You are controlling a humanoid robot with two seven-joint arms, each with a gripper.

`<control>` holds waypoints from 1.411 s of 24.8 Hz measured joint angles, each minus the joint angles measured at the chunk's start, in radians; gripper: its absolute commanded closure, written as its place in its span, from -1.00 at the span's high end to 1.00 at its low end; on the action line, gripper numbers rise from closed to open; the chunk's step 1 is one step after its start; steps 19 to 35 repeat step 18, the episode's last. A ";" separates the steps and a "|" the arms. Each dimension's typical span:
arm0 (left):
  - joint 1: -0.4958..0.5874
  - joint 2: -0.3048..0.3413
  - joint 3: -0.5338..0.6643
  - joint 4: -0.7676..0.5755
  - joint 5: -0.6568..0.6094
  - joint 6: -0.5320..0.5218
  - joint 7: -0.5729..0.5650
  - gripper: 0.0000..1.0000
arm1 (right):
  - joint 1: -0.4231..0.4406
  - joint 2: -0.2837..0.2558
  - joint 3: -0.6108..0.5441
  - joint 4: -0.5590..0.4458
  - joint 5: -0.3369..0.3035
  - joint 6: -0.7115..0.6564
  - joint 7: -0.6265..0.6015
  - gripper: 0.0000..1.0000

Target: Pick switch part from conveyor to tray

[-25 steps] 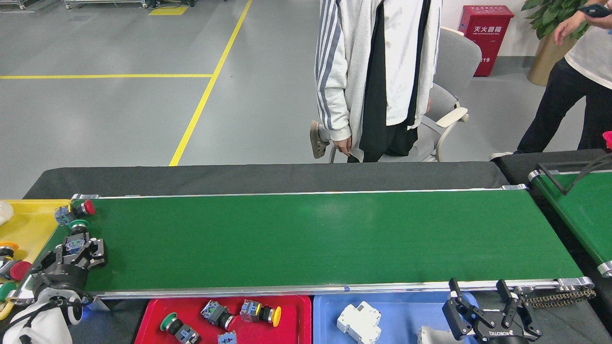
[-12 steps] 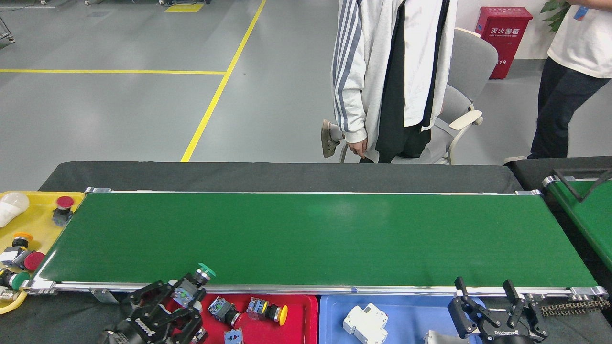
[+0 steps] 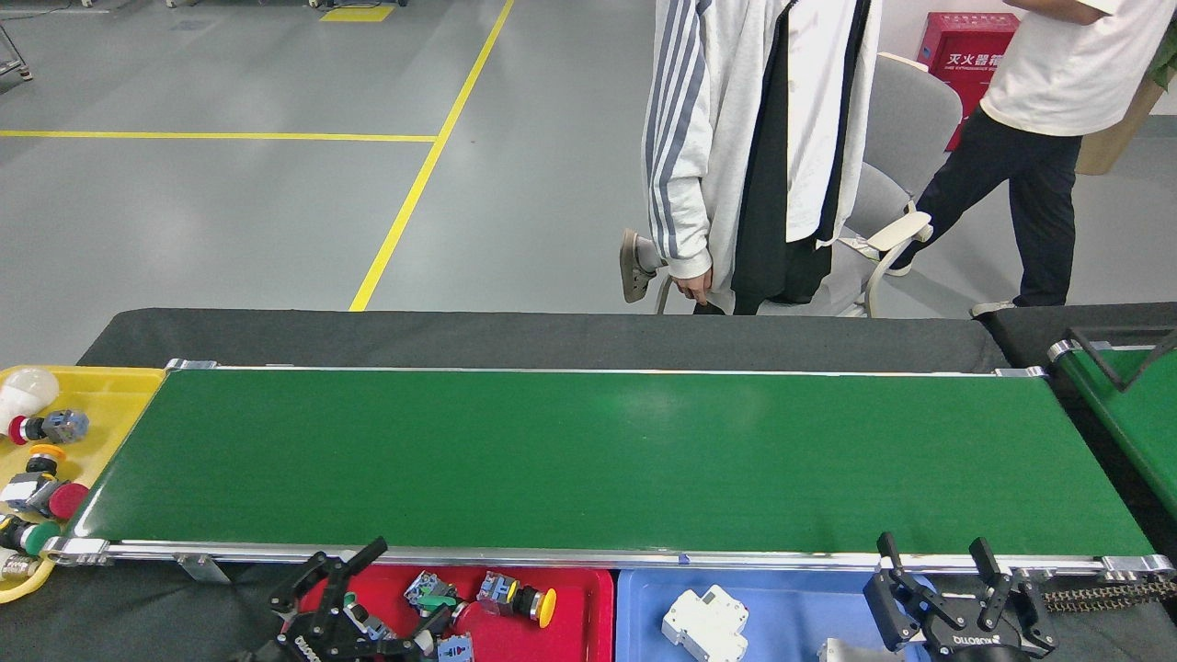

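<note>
Hovering with the left fingers [image 3: 363, 554] spread wide apart, released, low over the left half of the red tray [image 3: 575, 634]. Grasping nothing that can be made out. Looking just to the right of these fingers at a switch part [image 3: 430, 591] with a green piece, lying inside the red tray; not able to tell if touching a fingertip or only beside it. Finding one more part with a yellow head [image 3: 524, 600] further right in the same tray. Resting with the right fingers [image 3: 890, 554] also parted and empty, over the right end of the blue tray [image 3: 791, 625], close to the near rail of the conveyor [image 3: 588, 460]. Seeing no part anywhere on the green belt; seeing some also in the yellow tray [image 3: 124, 395] at the far left end of the bench. Judging the step as the putting-down into the tray, probably nearly done. Needing next to lift the left fingers straight up, clear of the parts, then waiting above the belt for a new part.
</note>
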 measured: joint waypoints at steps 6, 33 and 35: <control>0.000 -0.003 0.052 0.062 0.013 0.148 0.000 1.00 | 0.000 0.000 0.000 0.000 0.000 -0.001 0.003 1.00; 0.025 0.004 0.090 0.060 0.017 0.197 -0.001 1.00 | -0.018 0.000 -0.007 0.000 0.000 -0.002 0.037 1.00; 0.025 0.004 0.090 0.060 0.017 0.197 -0.001 1.00 | -0.018 0.000 -0.007 0.000 0.000 -0.002 0.037 1.00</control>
